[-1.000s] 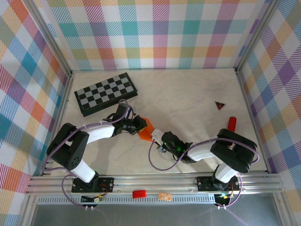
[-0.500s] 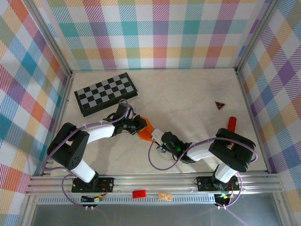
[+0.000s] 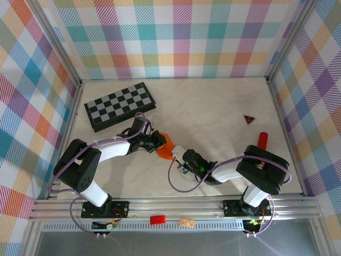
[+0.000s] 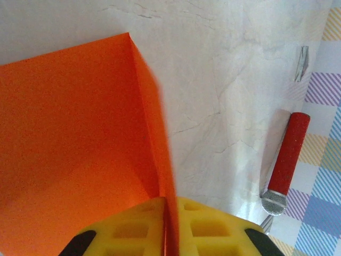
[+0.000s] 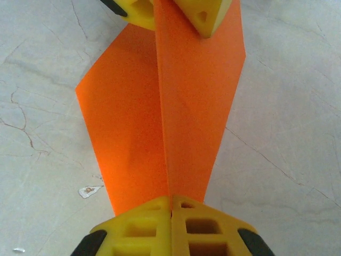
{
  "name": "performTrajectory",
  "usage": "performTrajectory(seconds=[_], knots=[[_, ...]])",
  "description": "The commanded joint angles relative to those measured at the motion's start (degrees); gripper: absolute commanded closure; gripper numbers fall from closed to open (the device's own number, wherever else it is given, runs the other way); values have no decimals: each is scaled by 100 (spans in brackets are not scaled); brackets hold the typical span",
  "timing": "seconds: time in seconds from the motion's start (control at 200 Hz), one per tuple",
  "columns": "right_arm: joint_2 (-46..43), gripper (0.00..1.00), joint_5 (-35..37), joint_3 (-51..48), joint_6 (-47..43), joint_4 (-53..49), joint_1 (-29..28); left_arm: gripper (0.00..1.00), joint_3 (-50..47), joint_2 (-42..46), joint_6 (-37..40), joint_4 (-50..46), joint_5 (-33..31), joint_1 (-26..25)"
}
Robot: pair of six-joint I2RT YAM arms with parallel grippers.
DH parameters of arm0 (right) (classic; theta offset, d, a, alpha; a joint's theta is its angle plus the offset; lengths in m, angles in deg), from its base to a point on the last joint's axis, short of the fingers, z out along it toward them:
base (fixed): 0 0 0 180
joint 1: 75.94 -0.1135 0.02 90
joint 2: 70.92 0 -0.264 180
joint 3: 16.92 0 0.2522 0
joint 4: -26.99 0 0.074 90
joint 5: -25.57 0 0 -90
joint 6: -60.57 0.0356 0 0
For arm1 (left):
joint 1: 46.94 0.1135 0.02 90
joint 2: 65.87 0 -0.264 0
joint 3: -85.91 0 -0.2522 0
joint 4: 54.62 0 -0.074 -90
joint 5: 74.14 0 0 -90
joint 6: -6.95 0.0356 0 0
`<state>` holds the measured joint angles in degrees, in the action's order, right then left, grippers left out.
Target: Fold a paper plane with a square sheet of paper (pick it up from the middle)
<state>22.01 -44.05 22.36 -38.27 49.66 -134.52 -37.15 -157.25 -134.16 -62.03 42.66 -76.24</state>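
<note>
Orange paper (image 5: 197, 106) (creased, ridge up) clamped at 2 ends by left fingers (image 5: 205, 13), right fingers (image 5: 138, 232).

Pastel plaid walls (image 3: 181, 37) on 3 sides; pale marbled tabletop (image 3: 213, 104); alu rail (image 3: 176, 205) at near edge.

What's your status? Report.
Left gripper shut on orange paper. Right gripper shut on opposite end. Paper creased along centre between them. Red cylinder well aside.

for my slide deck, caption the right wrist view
Right pincer and left pincer shut on opposite ends of the creased orange paper over the table
</note>
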Motion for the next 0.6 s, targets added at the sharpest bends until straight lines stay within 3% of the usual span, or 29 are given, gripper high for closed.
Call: performTrajectory(seconds=[0.0,0.065,0.24,0.415,0.595], knots=[[26,95,-127,85,269,54,-12,86,79,96,133,-262,-161,-50],[6,96,-219,92,477,14,34,82,84,172,167,-383,-278,-52],[-43,96,-799,262,1036,-601,271,59,94,534,271,-893,-852,-50],[117,95,-1251,501,1362,-1026,416,49,77,972,344,-1436,-1468,-32],[325,94,-1597,773,1497,-1413,471,47,21,1342,391,-1723,-1774,-6]])
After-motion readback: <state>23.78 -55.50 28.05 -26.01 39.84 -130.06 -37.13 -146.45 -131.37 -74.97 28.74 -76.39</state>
